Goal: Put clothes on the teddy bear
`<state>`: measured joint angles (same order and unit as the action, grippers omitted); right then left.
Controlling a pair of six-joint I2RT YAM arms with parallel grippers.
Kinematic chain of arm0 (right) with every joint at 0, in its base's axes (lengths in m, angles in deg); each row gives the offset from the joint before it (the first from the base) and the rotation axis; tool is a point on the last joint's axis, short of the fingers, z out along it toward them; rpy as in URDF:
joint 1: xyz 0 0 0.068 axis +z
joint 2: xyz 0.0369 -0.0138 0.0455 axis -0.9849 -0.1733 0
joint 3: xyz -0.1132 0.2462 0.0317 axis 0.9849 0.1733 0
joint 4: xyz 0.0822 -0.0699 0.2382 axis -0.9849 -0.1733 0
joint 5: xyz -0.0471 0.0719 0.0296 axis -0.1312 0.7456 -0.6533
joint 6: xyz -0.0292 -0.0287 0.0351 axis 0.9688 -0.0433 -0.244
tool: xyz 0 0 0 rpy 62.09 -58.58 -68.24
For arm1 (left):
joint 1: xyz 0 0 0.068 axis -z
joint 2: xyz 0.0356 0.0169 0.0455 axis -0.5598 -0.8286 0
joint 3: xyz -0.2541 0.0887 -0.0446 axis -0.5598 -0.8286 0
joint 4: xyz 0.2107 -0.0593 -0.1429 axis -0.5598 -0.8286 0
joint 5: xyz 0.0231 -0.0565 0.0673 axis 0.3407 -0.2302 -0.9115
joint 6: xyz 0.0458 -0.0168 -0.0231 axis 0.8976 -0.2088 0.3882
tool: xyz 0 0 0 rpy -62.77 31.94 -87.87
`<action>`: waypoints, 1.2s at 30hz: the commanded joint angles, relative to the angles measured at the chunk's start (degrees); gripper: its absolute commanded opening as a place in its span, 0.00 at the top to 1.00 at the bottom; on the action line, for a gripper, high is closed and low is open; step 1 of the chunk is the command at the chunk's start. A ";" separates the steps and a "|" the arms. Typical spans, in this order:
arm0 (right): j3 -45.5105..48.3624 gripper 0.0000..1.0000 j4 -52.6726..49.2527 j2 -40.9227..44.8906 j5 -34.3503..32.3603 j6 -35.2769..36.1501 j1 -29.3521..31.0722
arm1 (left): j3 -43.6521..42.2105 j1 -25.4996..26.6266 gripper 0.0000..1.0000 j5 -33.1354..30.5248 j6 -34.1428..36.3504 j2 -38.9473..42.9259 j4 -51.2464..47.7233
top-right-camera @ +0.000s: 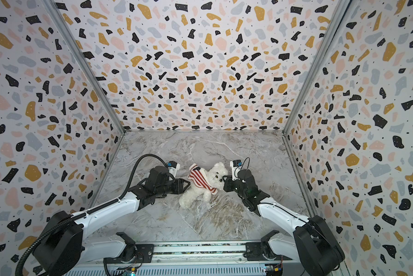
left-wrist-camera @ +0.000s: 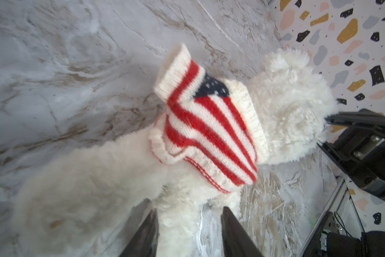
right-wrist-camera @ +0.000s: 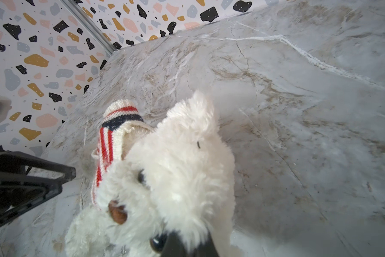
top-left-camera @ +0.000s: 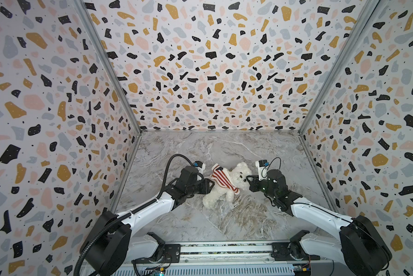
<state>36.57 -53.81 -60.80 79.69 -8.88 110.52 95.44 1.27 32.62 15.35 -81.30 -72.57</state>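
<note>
Sweater (top-left-camera: 222,179) bunched chest-high on the teddy bear (top-left-camera: 214,198), right gripper (top-left-camera: 247,178) pinched shut, seemingly on head fur, left gripper (left-wrist-camera: 189,210) spread by its belly, so next move: tug hem down.

Both top views look from high above the near edge of the marble tabletop (top-left-camera: 200,148), tilted down toward the terrazzo back wall (top-left-camera: 212,71). They stand far off and take in both arms and the base rail (top-left-camera: 224,251), one view shifted slightly sideways from the other.

The left wrist camera sits just behind the left gripper (left-wrist-camera: 189,209) and looks along its fingers toward the right wall, very near the teddy bear (left-wrist-camera: 98,178) and its striped sweater (left-wrist-camera: 209,133).

The right wrist camera, behind the right gripper (right-wrist-camera: 187,244), faces the opposite way, close on the bear's face.

Both wrist views share the bear from opposite sides, and each catches the other gripper at its edge.
</note>
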 commanded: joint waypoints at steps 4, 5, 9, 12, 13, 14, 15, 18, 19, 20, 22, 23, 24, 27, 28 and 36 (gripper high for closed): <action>0.15 1.00 3.54 -1.07 3.10 -2.98 0.24 | 1.60 3.45 0.45 -0.70 -0.64 -1.80 2.28; 0.11 1.00 3.67 -0.97 3.15 -3.35 0.83 | 1.53 3.45 0.45 -0.90 -0.62 -2.81 3.01; 0.77 0.98 4.31 -0.83 3.24 -5.24 3.43 | 1.27 2.61 0.46 -2.51 -0.23 -6.80 5.34; 2.82 0.96 5.39 -0.77 3.79 -6.84 4.37 | 0.35 0.42 0.49 -1.07 -0.05 -9.94 7.60; 3.61 0.95 5.54 -0.46 3.88 -7.29 4.39 | -0.07 -0.16 0.49 -0.99 0.04 -10.43 8.10; 4.39 0.94 5.58 0.04 3.91 -7.51 4.39 | -0.37 -0.59 0.49 -1.03 0.27 -10.84 8.42; 4.94 0.92 5.39 0.62 3.98 -7.70 4.39 | -0.69 -0.86 0.49 -1.00 0.58 -11.20 8.51; 5.90 0.82 4.23 2.35 4.61 -7.55 4.26 | -1.37 -1.73 0.51 -0.97 1.80 -12.33 8.43; 5.86 0.77 3.68 2.68 5.50 -7.14 4.01 | -1.65 -1.91 0.52 -1.20 2.25 -12.53 8.45; 5.74 0.73 2.74 2.98 6.36 -6.85 3.67 | -1.87 -2.12 0.53 -1.44 2.62 -12.88 8.44; 5.90 0.66 1.77 3.60 7.51 -6.23 2.98 | -2.17 -2.52 0.55 -1.37 3.19 -13.67 8.69; 6.14 0.62 1.50 3.86 8.23 -6.06 2.39 | -2.29 -2.68 0.56 -1.39 3.31 -13.98 8.82; 6.37 0.59 1.25 3.98 9.03 -5.98 1.77 | -2.44 -2.74 0.57 -1.29 3.51 -14.38 9.05; 7.12 0.55 1.48 4.26 11.94 -5.85 -0.45 | -2.80 -2.82 0.59 -1.21 3.75 -15.07 9.49; 7.46 0.54 1.72 4.40 12.46 -5.94 -1.09 | -2.93 -2.88 0.60 -1.22 3.94 -15.28 9.48; 6.69 0.52 7.20 1.97 18.62 -6.08 -3.95 | -2.81 -3.32 0.62 -1.64 5.31 -16.75 9.56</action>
<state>44.39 -49.53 -57.87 94.31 -15.33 107.00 93.74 -1.22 32.25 19.04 -96.36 -61.77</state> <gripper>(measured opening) 0.477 0.383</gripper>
